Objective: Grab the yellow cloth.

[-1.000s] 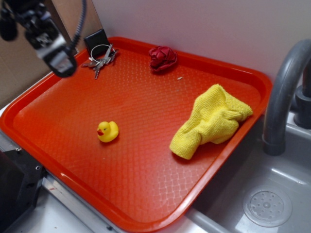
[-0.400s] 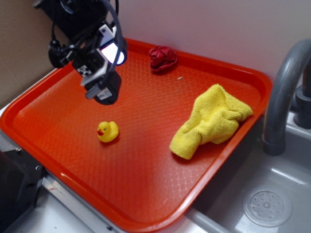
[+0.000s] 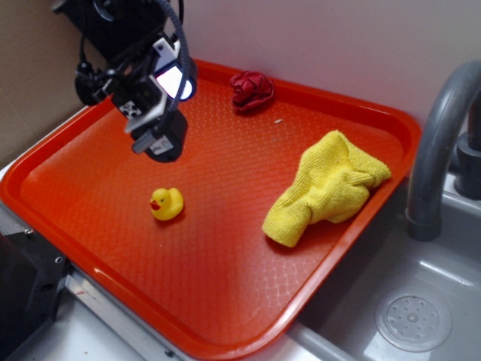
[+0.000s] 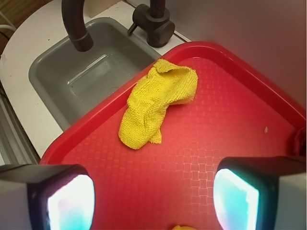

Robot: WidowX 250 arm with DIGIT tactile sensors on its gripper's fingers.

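Cloth (image 3: 328,185) is lying bunched up at the right side of the tray (image 3: 225,331), by the sink edge. Gripper (image 3: 158,143) hangs upper left, jaws spread wide, empty. It looks soft, light, floppy, so I'd pinch a raised fold mid-cloth.

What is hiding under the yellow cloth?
The yellow cloth lies crumpled on the red tray, near its edge by the sink. Only tray shows around it. Whatever might be beneath its folds is covered, so that cannot be seen.
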